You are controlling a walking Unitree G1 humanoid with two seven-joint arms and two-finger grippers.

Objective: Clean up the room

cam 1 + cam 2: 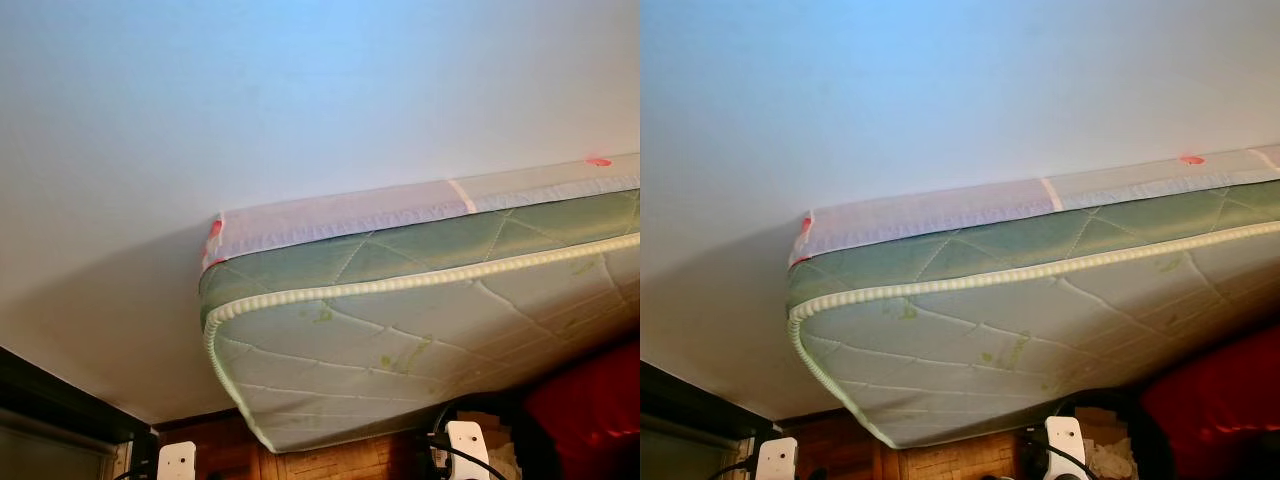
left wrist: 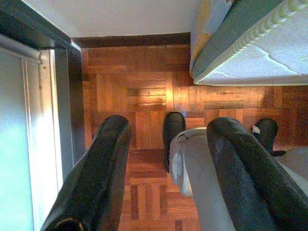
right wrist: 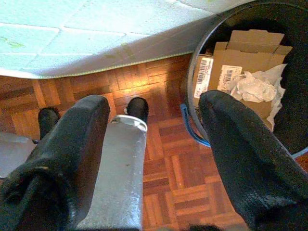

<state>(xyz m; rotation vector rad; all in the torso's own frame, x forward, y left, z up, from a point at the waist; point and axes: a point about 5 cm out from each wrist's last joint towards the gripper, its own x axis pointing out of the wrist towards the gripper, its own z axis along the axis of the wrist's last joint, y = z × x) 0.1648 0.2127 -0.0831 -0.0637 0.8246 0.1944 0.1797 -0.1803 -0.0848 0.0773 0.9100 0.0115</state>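
With both arms hanging idle, your left gripper (image 2: 163, 178) and right gripper (image 3: 154, 159) gape wide and empty, ready for rubbish; the bin (image 3: 192, 96) of cardboard waits near right, beside the mattress (image 1: 420, 330).

Ahead of you a mattress (image 1: 420, 310) leans against the wall (image 1: 250, 90), its corner toward your left and its length running off to your right. Below it lies the parquet floor (image 2: 144, 96). To your left, a window frame (image 2: 57, 96) stands beside the floor, meeting the wall at the corner. To your right, a bin (image 3: 192, 96) stands on the floor just beside the mattress's lower edge; inside it lie cardboard pieces (image 3: 240, 53) with crumpled paper (image 3: 252, 89) in front of them.
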